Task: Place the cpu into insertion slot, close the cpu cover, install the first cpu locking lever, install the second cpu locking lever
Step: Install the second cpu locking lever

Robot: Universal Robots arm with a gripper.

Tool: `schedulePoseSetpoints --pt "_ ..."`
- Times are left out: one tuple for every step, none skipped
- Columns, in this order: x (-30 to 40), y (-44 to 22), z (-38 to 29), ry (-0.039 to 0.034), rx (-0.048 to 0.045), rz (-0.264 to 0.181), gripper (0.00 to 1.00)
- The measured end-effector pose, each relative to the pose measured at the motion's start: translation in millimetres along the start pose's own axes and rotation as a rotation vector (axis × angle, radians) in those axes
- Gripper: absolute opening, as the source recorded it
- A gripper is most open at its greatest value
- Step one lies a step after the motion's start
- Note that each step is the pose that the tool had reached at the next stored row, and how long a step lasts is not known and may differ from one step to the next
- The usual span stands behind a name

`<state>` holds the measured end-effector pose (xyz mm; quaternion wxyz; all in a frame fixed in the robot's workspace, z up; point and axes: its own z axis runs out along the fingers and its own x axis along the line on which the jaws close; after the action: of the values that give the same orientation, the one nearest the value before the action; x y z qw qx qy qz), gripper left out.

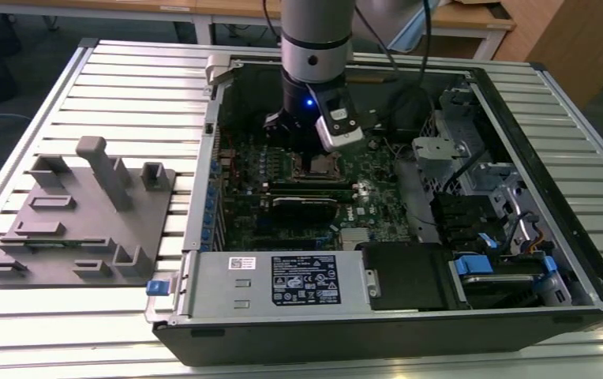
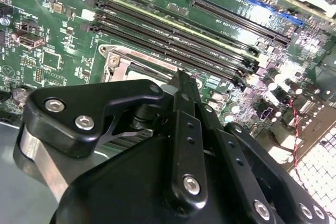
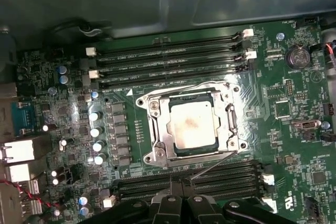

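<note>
The cpu (image 3: 192, 124) sat in the insertion slot (image 3: 227, 98) near the motherboard's (image 3: 294, 145) middle, the cpu cover (image 3: 164, 141) closed around it. The gripper (image 2: 181, 85) hung above the socket's edge, fingers pressed together, holding nothing.

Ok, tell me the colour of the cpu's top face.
Dull silver-tan with a faint brownish smudge; the cpu shows best in the first wrist view.
</note>
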<state>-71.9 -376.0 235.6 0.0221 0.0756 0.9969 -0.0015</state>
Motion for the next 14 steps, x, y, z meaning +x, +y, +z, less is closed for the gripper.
schedulePoseSetpoints --pt "0.2 -0.6 0.5 0.0000 0.0000 0.000 0.10" --pt "0.5 -1.3 1.2 0.0000 -0.0001 0.000 0.10" --pt "0.8 -1.8 2.2 -0.0001 -0.0001 0.000 0.10" --pt "1.2 -2.2 3.3 -0.0001 -0.0002 0.000 0.10" --pt "1.7 -2.4 4.5 0.0000 0.0000 0.000 0.10" --pt "2.1 -2.5 5.9 0.0000 0.0001 0.000 0.10" --pt "2.8 -2.6 7.5 0.0000 0.0001 0.000 0.10" --pt "4.2 -2.8 9.1 0.0000 0.0000 0.000 0.10" --pt "6.0 -3.1 10.7 0.0000 0.0001 0.000 0.10" --pt "8.1 -3.4 12.2 0.0000 0.0001 0.000 0.10" --pt "10.3 -3.8 13.6 0.0000 0.0001 0.000 0.10" --pt "12.6 -4.1 15.0 0.0000 0.0000 0.000 0.10" --pt "14.7 -4.4 16.3 0.0000 0.0000 0.000 0.10" --pt "16.2 -4.6 17.5 0.0000 0.0001 0.000 0.10"
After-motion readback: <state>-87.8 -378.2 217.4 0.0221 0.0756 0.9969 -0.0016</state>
